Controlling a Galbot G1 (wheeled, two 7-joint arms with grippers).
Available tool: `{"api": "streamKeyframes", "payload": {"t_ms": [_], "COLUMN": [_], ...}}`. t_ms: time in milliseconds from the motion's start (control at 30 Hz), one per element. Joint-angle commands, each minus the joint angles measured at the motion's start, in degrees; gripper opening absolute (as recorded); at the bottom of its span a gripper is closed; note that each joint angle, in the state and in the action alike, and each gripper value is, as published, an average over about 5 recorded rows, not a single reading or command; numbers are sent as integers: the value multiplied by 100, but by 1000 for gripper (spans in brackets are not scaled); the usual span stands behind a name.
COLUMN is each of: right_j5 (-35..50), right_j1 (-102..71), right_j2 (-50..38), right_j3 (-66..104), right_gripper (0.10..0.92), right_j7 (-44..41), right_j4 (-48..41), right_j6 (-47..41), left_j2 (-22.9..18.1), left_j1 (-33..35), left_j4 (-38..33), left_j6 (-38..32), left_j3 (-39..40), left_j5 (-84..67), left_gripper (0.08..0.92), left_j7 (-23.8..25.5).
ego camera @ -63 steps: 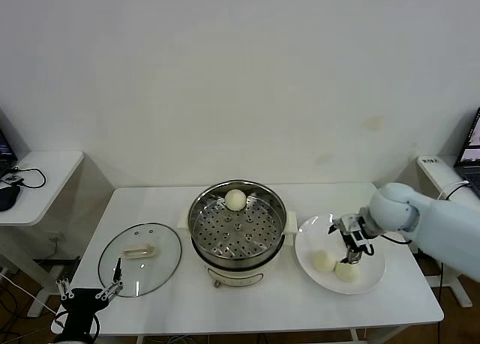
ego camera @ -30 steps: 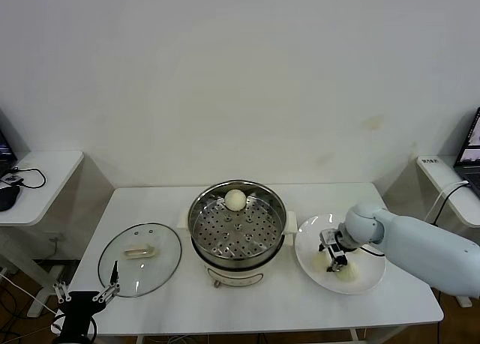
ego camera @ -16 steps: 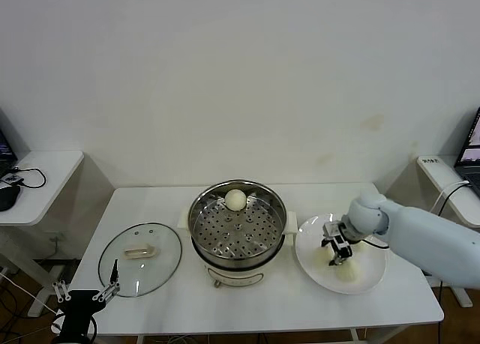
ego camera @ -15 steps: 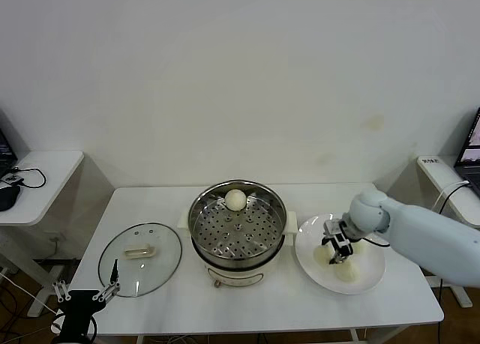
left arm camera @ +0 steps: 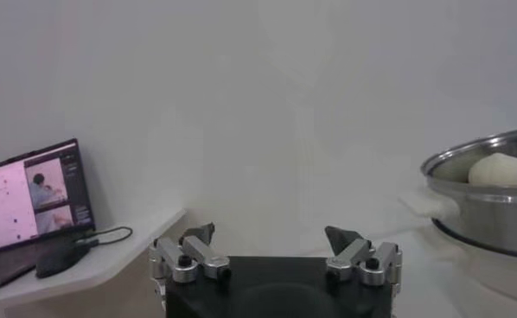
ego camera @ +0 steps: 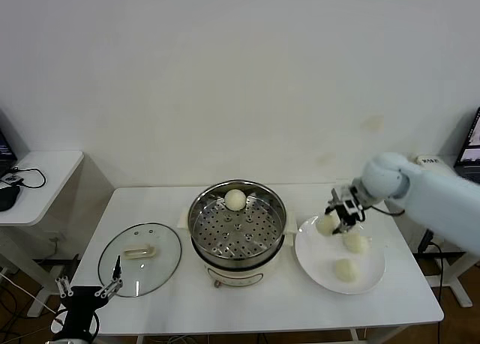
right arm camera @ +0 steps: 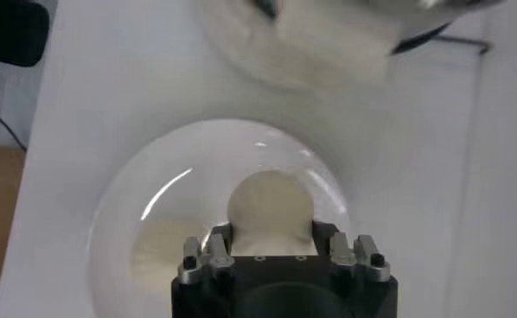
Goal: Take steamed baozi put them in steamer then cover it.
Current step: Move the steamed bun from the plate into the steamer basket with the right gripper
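Head view: white table (ego camera: pixel 390 303) carrying, from its left edge to its right, the cover (ego camera: pixel 139 258), the steamer (ego camera: pixel 237 231) and a flat white plate (ego camera: pixel 315 265). The right gripper (ego camera: pixel 342 211) hangs above the plate's far rim, jaws clamped on a steamed baozi (ego camera: pixel 327 224); half a second earlier it was low over the plate's middle, so the bun has been lifted clear. Two more smooth cream-white buns (ego camera: pixel 350 256) lie on the plate, and a fourth bun (ego camera: pixel 235 199) sits at the far edge of the perforated steel tray inside the shiny round pot.

The right arm's casing is cut off by the frame's right side. In the right wrist view the gripper's black body hides the lower half of the held bun (right arm camera: pixel 270 206), and the plate below is soft in outline.

The left gripper (ego camera: pixel 90 293) is parked above the table's near left corner, jaws wide apart, unchanged from before; its wrist view shows the pot's rim only partly.

The cover is clear glass with a metal rim and an oblong cream handle.
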Motion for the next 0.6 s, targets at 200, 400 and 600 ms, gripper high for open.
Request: {"api": "streamKeyframes", "payload": {"t_ms": [200, 400, 600], "right_j5": [1474, 1926, 2185], "right_j1": [1675, 1205, 692], "right_j2": [1123, 1944, 2847], "right_j3": [-722, -697, -684], "right_gripper": [585, 585, 585], "right_j7": [331, 719, 1046], "right_j4": [104, -114, -592], "right_j6": [-459, -814, -1033], "left_j2": [22, 37, 53], "left_j1": [-42, -77, -117], "left_j4": [17, 39, 0], "left_j6": [14, 33, 100], "left_j3": [21, -15, -102], "left_j5": [-44, -60, -85], "left_gripper": [823, 823, 823], "left_j7": [7, 9, 17]}}
